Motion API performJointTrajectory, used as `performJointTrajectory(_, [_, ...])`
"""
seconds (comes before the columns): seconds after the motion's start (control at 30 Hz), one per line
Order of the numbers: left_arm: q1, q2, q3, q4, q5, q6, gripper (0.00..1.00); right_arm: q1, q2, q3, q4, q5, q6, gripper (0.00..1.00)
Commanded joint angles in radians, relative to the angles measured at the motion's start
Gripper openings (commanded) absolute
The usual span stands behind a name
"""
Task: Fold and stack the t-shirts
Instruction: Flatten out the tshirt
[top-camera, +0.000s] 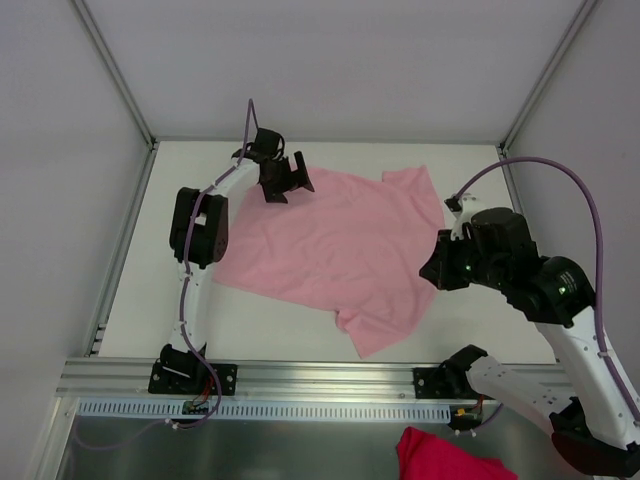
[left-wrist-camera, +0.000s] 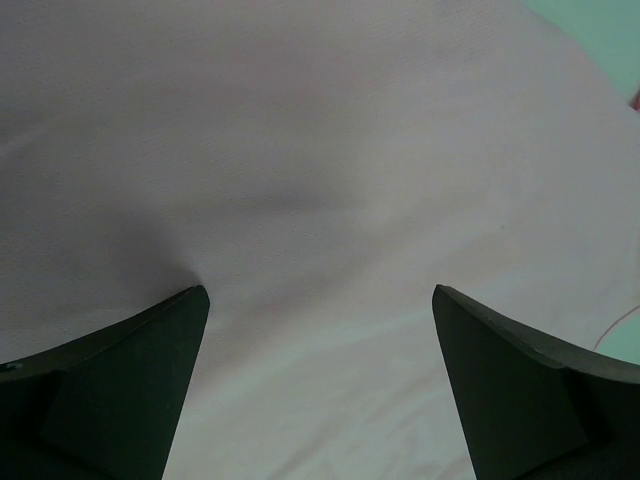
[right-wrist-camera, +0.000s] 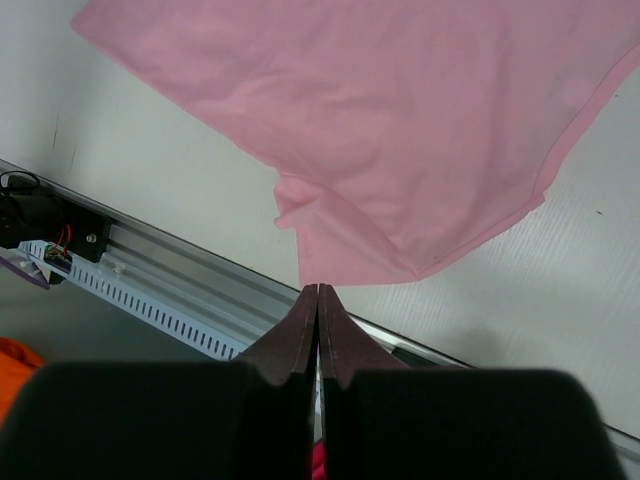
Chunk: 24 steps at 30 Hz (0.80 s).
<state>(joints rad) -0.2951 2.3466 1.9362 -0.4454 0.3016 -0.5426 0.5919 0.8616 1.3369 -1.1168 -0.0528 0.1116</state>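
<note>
Pale-pink t-shirt (top-camera: 335, 250), spread flat and unfolded, mid-table, rotated, one sleeve toward five o'clock, another toward one o'clock

The table (top-camera: 270, 330) has a flat white top with a matt surface. Three pale grey walls close it in: the back wall (top-camera: 330, 60), the left wall (top-camera: 50, 220) and the right wall (top-camera: 595, 120). In the two far corners stand thin metal posts, the left post (top-camera: 112, 70) and the right post (top-camera: 552, 68). Along the near edge runs an aluminium rail (top-camera: 330, 373), and just below it a pale slotted strip (top-camera: 300, 408). Under that lies a grey metal sheet (top-camera: 280, 450). The light is soft and even, and the shadows are weak.
</note>
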Motion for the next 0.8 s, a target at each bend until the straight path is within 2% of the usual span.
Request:
performJointTrajectory(0.0, [0.008,-0.041,-0.031,-0.013,-0.019,-0.020,0.99,0.006,0.000,0.067,-0.032,0.024,-0.021,0.01])
performJointTrajectory(0.33, [0.047,-0.130,-0.108,-0.154,-0.223,-0.094,0.99,0.006,0.017,0.195,-0.118,0.134,-0.092,0.01])
performJointTrajectory(0.47, [0.062,-0.202,-0.201,-0.191,-0.326,-0.154,0.99,0.006,0.024,0.209,-0.118,0.145,-0.104,0.01])
performJointTrajectory(0.77, [0.102,-0.279,-0.301,-0.214,-0.366,-0.161,0.99,0.006,0.039,0.203,-0.106,0.143,-0.135,0.01])
